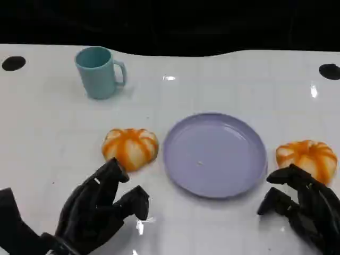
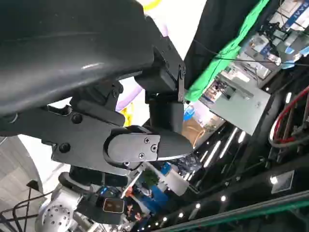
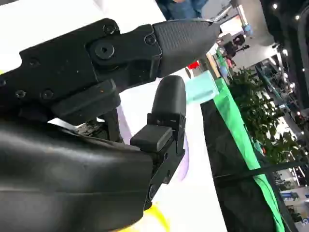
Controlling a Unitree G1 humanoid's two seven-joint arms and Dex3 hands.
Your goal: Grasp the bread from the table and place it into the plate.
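Observation:
A lavender plate [image 1: 214, 154] lies empty at the table's middle. One orange-and-white bread roll [image 1: 130, 147] sits just left of it, a second roll [image 1: 307, 158] just right of it. My left hand [image 1: 98, 210] hovers near the front edge, below the left roll, fingers nearly closed and holding nothing. My right hand [image 1: 303, 204] is at the lower right, its fingertips just short of the right roll, also holding nothing. In the left wrist view the left hand [image 2: 120, 125] shows its fingers nearly closed with nothing between them. The right wrist view has the right hand [image 3: 120, 82] with its fingers spread.
A teal mug [image 1: 99, 71] stands at the back left. Two black round marks [image 1: 13, 63] [image 1: 330, 71] sit near the table's far corners. The white table [image 1: 223, 85] ends at a dark far edge.

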